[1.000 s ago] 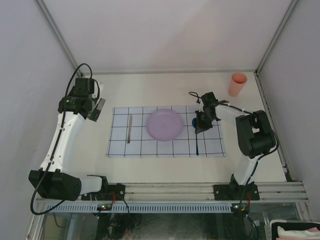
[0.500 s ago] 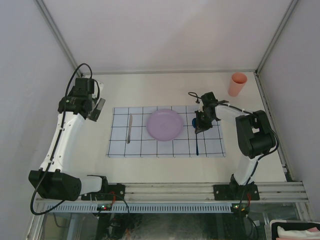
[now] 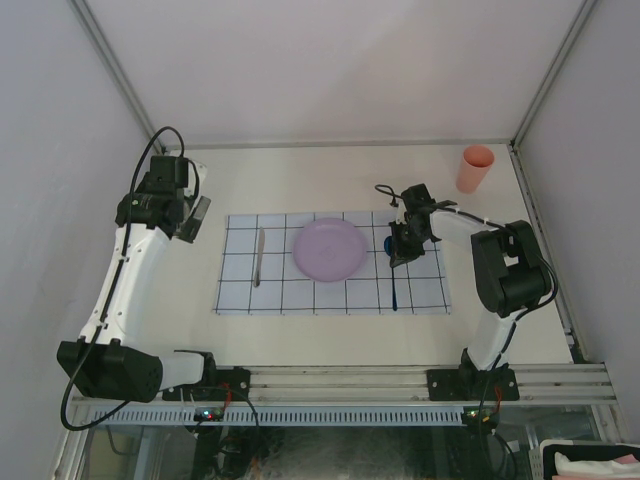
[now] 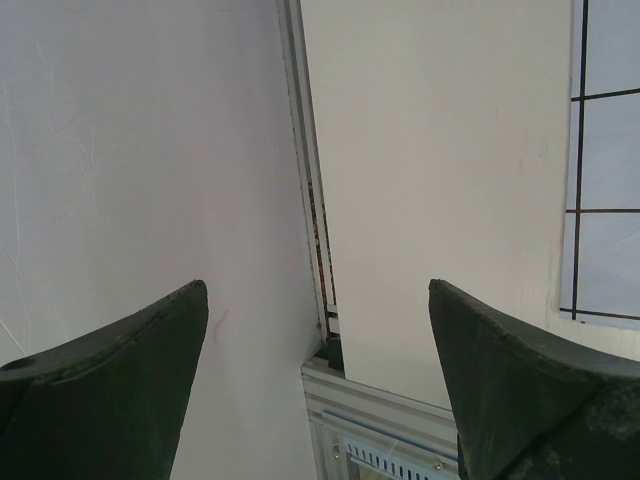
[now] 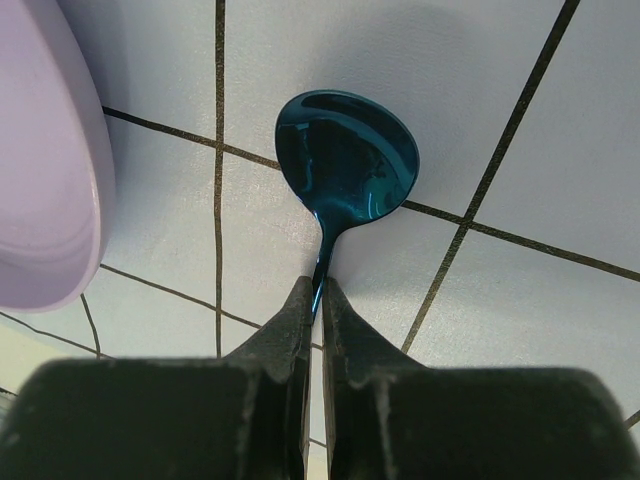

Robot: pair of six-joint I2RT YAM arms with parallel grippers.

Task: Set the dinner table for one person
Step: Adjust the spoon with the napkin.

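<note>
Right tool (image 5: pixel 313 290) clamps a blue spoon (image 5: pixel 347 155) beside the lilac plate (image 5: pixel 45 170). Left tool (image 4: pixel 318 300) gapes above the tabletop (image 4: pixel 430 150) at its left edge.

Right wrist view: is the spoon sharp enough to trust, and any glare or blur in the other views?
Right wrist view: spoon sharp, its bowl mirrors dark shapes but is not washed out; right hand dark, slightly soft. Left wrist view: left hand close and blurred, table evenly lit. Top view: soft even light, faint shadows, no glare.
</note>
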